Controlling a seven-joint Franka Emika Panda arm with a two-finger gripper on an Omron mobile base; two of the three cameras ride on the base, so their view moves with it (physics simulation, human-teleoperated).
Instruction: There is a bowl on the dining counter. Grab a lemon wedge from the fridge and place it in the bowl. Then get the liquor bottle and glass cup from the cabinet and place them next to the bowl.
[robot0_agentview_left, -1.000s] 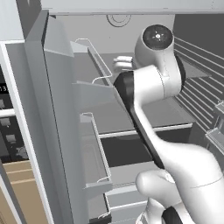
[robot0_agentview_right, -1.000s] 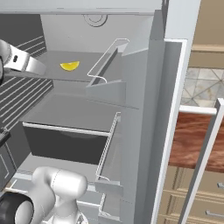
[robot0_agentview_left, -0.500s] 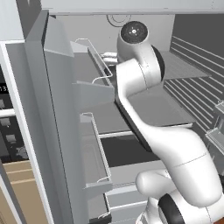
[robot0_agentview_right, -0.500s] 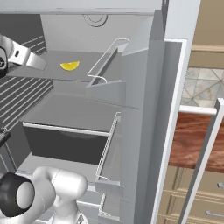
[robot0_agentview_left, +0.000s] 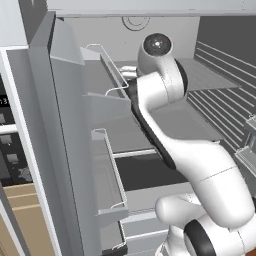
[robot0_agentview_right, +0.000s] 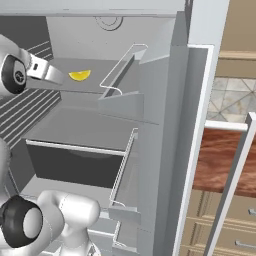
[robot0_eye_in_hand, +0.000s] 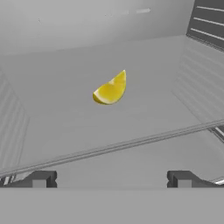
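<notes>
A yellow lemon wedge (robot0_eye_in_hand: 110, 90) lies on the upper grey shelf of the open fridge, also seen toward the back of that shelf in the right base view (robot0_agentview_right: 80, 75). My gripper (robot0_eye_in_hand: 111, 179) is open, its two dark fingertips (robot0_eye_in_hand: 41, 179) set wide apart, short of the wedge and with nothing between them. From the right base camera the gripper (robot0_agentview_right: 59, 78) reaches in from the left, a little to the left of the wedge. The bowl, liquor bottle and glass cup are out of view.
The fridge door shelves with wire rails (robot0_agentview_right: 122, 85) (robot0_agentview_left: 107, 100) stand open beside the arm. A dark drawer (robot0_agentview_right: 75, 160) sits under the lower shelf. A wood-topped counter (robot0_agentview_right: 225, 160) lies to the right of the fridge door.
The arm has swung further into the fridge and the hand has moved along the upper shelf toward the lemon wedge. The jaws have stayed open.
</notes>
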